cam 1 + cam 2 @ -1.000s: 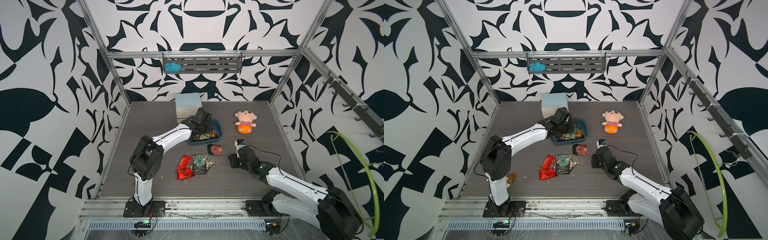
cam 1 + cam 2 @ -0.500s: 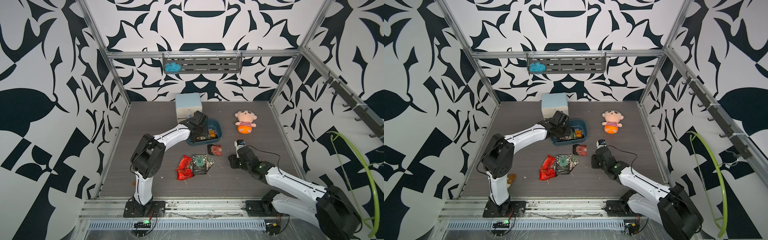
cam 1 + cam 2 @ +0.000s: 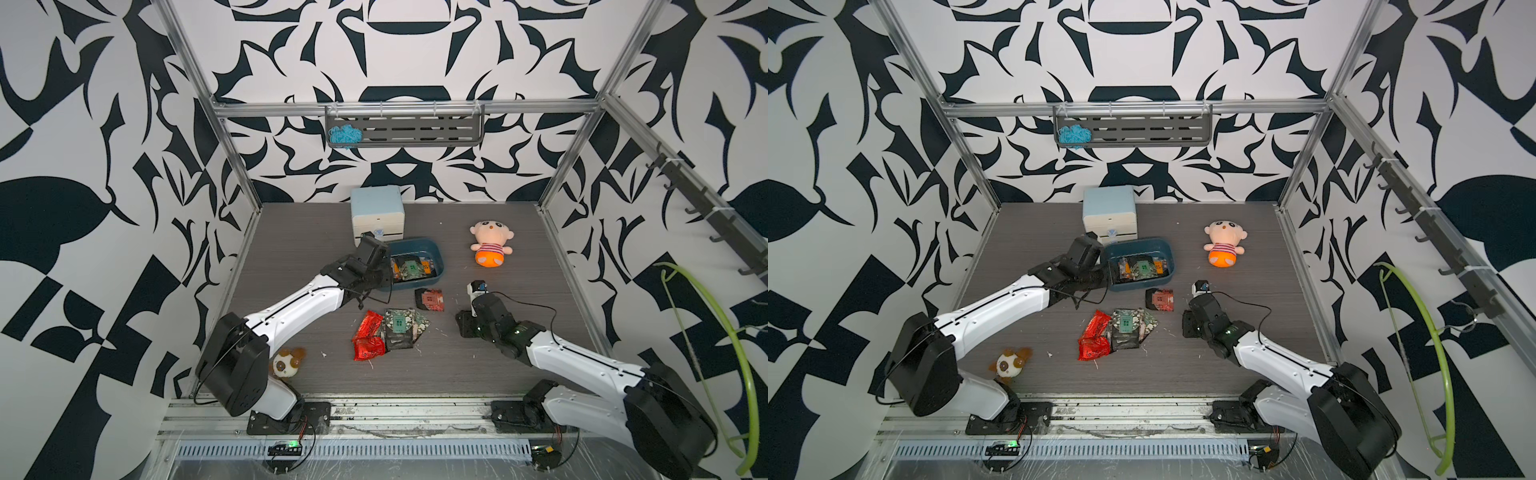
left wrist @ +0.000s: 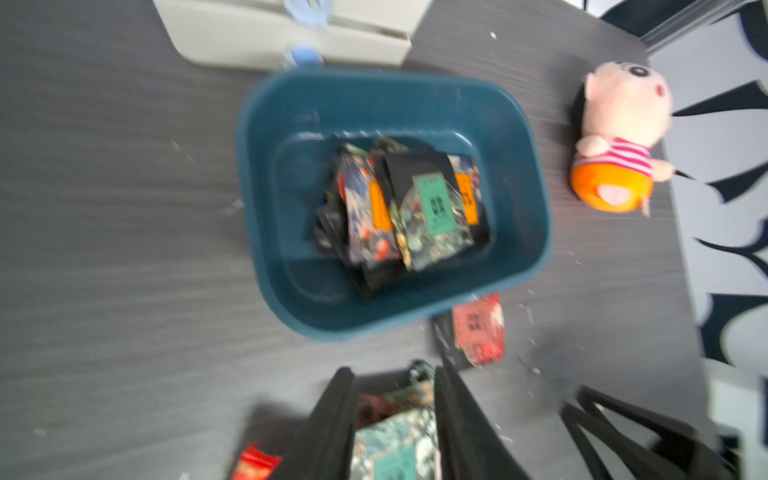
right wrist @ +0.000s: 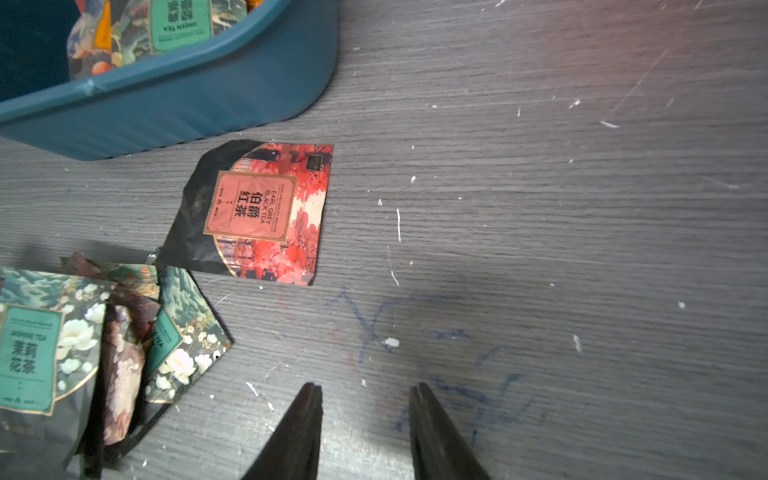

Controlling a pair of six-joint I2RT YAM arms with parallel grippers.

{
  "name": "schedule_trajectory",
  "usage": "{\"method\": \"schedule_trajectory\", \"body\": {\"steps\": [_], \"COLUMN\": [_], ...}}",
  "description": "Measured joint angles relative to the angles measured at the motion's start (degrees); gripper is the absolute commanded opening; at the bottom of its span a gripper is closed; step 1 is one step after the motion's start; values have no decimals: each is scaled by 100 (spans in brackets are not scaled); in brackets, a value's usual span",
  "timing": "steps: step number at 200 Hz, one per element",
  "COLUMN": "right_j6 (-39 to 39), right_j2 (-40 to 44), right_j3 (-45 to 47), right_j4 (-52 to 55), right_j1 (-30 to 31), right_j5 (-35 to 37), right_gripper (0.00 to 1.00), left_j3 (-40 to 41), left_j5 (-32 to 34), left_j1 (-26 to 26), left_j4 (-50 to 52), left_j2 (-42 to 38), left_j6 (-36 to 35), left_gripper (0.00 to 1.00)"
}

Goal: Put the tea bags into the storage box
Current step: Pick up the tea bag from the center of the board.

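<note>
The dark teal storage box (image 3: 437,254) sits mid-table with several tea bags (image 3: 411,268) lying inside it (image 4: 432,208). More tea bags are heaped on the table in front of it (image 3: 400,328), with red ones (image 3: 368,338) at their left. A single black and red tea bag (image 5: 257,212) lies just outside the box wall (image 5: 208,95). My left gripper (image 4: 395,370) hovers open and empty at the box's near-left corner (image 3: 380,272). My right gripper (image 5: 365,388) is open over bare table to the right of the heap (image 3: 464,328).
A pale blue drawer cabinet (image 3: 377,214) stands right behind the box. A plush doll (image 3: 490,243) lies at the back right. A small plush (image 3: 286,363) sits by the left arm's base. A wall shelf (image 3: 415,129) holds blue yarn.
My left gripper opened and drew back from over the box to its near-left side. The right arm barely moved.
</note>
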State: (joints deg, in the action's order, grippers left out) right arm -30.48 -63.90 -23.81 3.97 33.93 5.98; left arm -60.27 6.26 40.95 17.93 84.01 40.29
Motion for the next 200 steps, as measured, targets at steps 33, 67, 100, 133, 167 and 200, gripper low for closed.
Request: {"method": "schedule_trajectory", "body": {"steps": [33,67,100,133,167,200], "right_j6": [-116,-345,-437,-365,-225,-142], "right_j2": [-219,-476,-868,-1325,-1676,-1941], "right_j3": [-33,-190,-584,-852,-975,-977], "right_j4": [-52,-142,-291,-592,-675,-769], "right_j1": [-334,-1113,-1316,-1322,-1322,-1322], "right_j5": [-389,-1060,-1456,-1587,-1714,-1899], "right_gripper": [39,39,36,35,35,33], "left_j3": [393,551,496,264,-127,-431], "left_j5": [-236,-365,-398,-393,-326,-306], "left_j1": [758,1305,1329,1329,1307,1226], "left_j4": [-273,-778,-1115,-1165,-1180,-1305], "left_j2": [-81,96,756,1390,1759,2144], "left_j6": [243,546,785,879,909,953], "left_gripper": [35,35,35,32,32,32]}}
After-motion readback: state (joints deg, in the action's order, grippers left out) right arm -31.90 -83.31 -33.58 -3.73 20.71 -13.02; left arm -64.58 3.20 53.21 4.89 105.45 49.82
